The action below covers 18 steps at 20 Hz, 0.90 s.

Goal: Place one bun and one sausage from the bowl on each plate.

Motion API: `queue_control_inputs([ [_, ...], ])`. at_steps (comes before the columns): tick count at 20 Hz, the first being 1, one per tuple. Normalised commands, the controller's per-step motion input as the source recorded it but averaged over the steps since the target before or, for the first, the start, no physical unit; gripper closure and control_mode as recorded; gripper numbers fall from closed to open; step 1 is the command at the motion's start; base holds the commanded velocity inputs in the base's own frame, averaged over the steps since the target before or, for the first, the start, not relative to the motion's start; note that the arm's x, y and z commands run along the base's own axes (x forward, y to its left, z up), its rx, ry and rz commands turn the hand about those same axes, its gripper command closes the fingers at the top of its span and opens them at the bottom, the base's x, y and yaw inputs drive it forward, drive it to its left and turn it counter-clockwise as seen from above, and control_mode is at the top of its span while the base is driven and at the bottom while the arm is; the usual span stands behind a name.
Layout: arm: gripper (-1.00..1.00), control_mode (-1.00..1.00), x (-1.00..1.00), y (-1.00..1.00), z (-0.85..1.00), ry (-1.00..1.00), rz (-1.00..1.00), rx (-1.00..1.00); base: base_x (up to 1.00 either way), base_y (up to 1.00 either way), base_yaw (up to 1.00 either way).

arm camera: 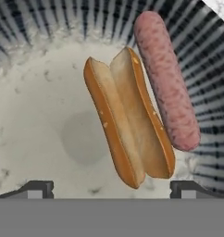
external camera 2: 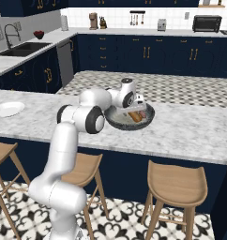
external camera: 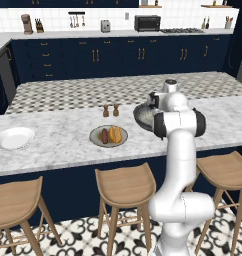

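I hang over the bowl [arm camera: 35, 106] with my gripper [arm camera: 111, 189] spread as wide as it goes and nothing between the tips, which rise dark at the bottom of the hand view. One bun [arm camera: 127, 118] and one sausage [arm camera: 167, 81] lie in the bowl ahead of me, side by side and touching along their length. The bun sits toward 12 o'clock from the midpoint of my tips, its near end just above them. Its long axis runs from about 11 down to 5 o'clock, the sausage lying alongside at 1 o'clock, up the ribbed wall. I judge my tips need some roll to straddle the bun's narrow width squarely. The beige plate [external camera: 95, 137] already carries a pair; the white plate [external camera: 13, 138] sits bare.
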Motion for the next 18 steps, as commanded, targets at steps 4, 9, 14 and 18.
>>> queue_control_inputs([
  [4, -1.0, -1.0, 0.13, 0.0, -0.3, 0.0, 0.0, 0.0, 0.0, 0.0, 0.0],
  [9, -1.0, -1.0, 0.27, 0.0, -0.03, 0.0, 0.0, 0.0, 0.0, 0.0, 0.0],
  [14, -1.0, -1.0, 0.25, 0.0, 0.0, 0.0, 0.0, 0.0, 0.0, 0.0, 0.0],
  [18, -1.0, -1.0, 0.21, 0.0, 0.0, 0.0, 0.0, 0.0, 0.0, 0.0, 0.0],
])
